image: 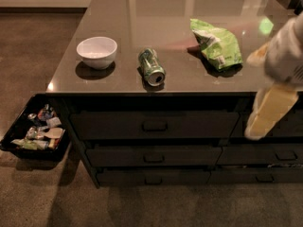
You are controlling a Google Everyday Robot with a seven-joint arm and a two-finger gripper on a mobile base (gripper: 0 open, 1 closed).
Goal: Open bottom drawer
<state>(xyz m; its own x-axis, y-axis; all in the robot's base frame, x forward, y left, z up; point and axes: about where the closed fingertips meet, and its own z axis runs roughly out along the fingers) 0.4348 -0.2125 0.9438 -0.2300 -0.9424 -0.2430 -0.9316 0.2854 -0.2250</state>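
The bottom drawer (154, 176) is the lowest, slimmest dark front of the wide three-drawer stack, shut, with a small rectangular handle (153, 179) at its centre. Two taller drawers (154, 125) sit above it, also shut. My gripper (265, 117) hangs at the right edge of the view, a pale yellow finger pointing down in front of the top drawer row, well right of and above the bottom drawer's handle.
On the glossy counter (123, 13) stand a white bowl (97, 51), a green can on its side (152, 67) and a green chip bag (216, 43). A black bin of trash (35, 129) sits on the floor at left. A second, cut-off drawer stack (270, 155) is at right.
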